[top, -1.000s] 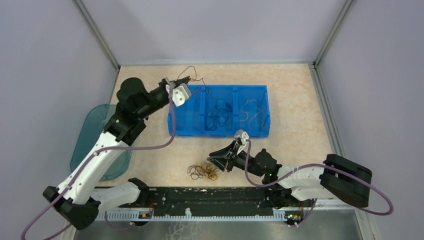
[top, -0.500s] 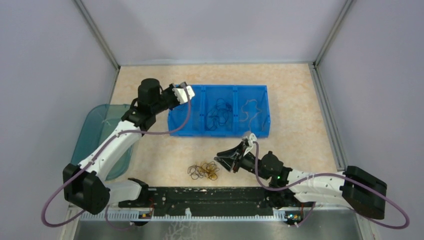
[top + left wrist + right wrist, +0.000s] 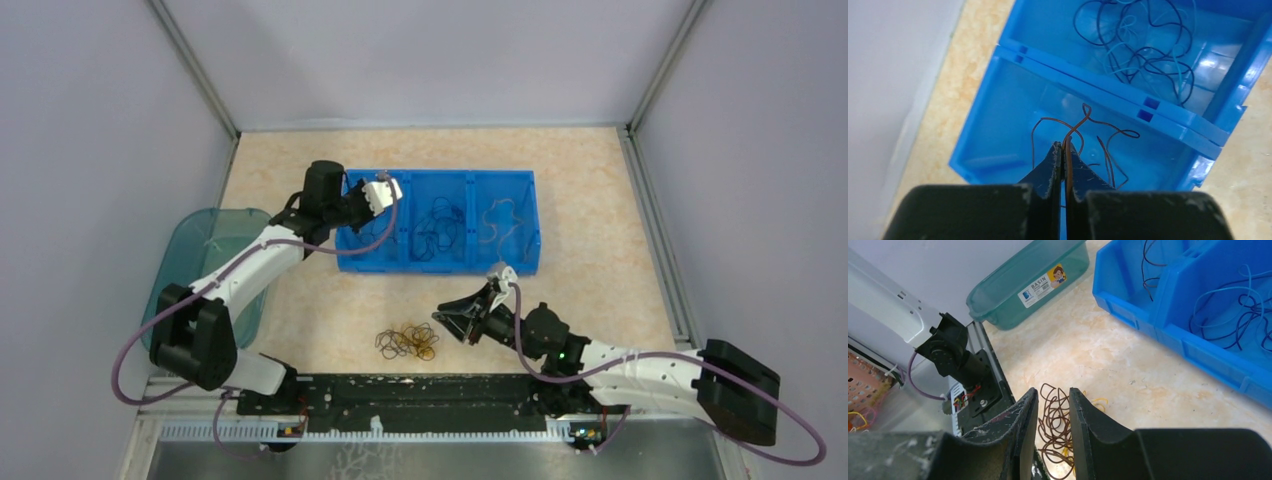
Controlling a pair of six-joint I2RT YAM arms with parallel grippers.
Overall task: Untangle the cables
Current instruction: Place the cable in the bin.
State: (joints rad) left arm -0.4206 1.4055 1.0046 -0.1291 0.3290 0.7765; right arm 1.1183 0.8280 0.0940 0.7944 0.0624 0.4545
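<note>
Beige desk, blue bin: left fingers clamp 1 brown cable over its left compartment; right fingers, slightly apart and empty, could pinch several loops, dragging the near-edge tangle whole.

A thin brown cable hangs pinched in my left gripper at mid-frame, curling over the blue bin. Black and blue cables tangle at upper right. In the overhead view, brown and yellow loops heap at lower centre.

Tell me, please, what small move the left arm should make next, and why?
Probably open the left gripper: its jaws pinch a brown cable whose loops hang inside the end compartment of the blue bin, so letting go should drop it there.
</note>
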